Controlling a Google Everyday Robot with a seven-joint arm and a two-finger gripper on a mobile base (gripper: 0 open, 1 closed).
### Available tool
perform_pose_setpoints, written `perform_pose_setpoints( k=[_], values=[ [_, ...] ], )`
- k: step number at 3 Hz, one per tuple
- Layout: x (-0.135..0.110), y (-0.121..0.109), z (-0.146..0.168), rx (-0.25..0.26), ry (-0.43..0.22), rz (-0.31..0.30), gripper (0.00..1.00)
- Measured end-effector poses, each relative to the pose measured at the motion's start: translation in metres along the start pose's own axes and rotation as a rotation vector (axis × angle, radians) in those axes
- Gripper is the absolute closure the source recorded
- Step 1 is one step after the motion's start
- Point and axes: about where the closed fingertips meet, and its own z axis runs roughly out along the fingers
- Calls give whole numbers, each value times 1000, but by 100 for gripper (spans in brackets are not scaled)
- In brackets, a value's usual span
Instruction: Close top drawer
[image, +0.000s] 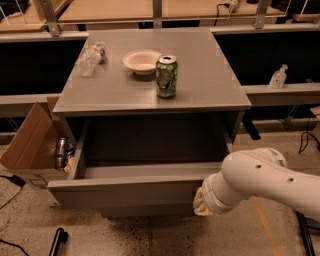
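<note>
The top drawer (125, 192) is a wide matte-grey drawer with a plain flat front. It stands partly pulled out of the grey cabinet (150, 100), and its shallow grey inside shows no contents. My white arm (260, 180) reaches in from the lower right. My gripper (198, 201) is at the arm's end, against the right part of the drawer's front panel, mostly hidden by the wrist.
On the cabinet top stand a green can (166, 76), a white bowl (142, 61) and a lying plastic bottle (91, 58). An open cardboard box (35, 142) with cans sits on the floor at the left. A small bottle (278, 77) stands on the right ledge.
</note>
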Motion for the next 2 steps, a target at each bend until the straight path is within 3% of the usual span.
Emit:
perform_pose_setpoints(
  k=[1,2],
  values=[
    [5,-26,7,26,31,-13,100],
    [5,-29,7,36,35,-16,100]
  ],
)
